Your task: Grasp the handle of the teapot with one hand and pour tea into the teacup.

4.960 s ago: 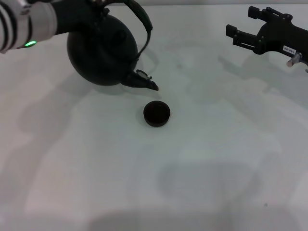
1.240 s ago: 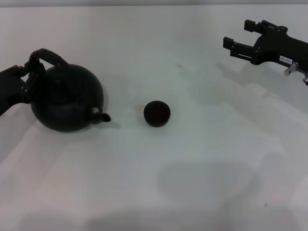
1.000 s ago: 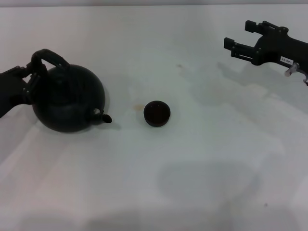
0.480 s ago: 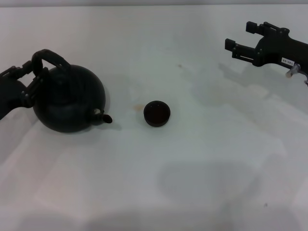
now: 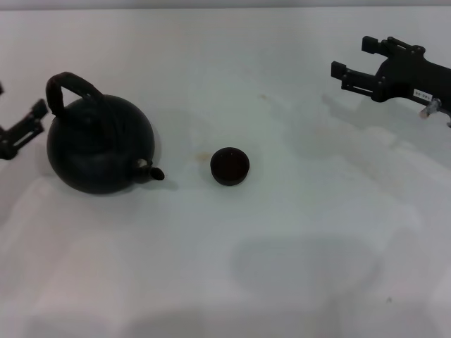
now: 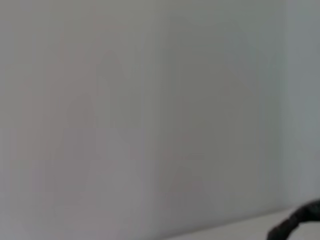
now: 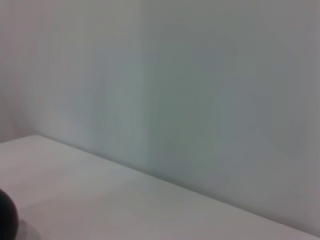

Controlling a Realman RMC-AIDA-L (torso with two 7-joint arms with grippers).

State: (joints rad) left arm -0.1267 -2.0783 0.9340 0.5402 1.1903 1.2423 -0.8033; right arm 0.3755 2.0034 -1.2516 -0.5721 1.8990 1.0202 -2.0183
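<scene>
The black teapot [image 5: 99,151] stands upright on the white table at the left, its spout pointing right toward the teacup [image 5: 230,166]. The handle [image 5: 70,83] arches over the pot's top left. The small black teacup sits alone near the middle of the table. My left gripper [image 5: 20,105] is open at the left edge of the head view, just left of the handle and apart from it. My right gripper [image 5: 351,56] is open and empty at the far right, above the table. The left wrist view shows only a dark curved bit [image 6: 300,222] at one corner.
The white table [image 5: 296,232] is bare apart from the pot and the cup. The right wrist view shows a plain wall and the table's surface, with a dark rounded shape [image 7: 6,220] at one corner.
My left gripper has let go of the handle and drawn back to the left. The teapot now stands free on the table. The right arm has barely moved.
</scene>
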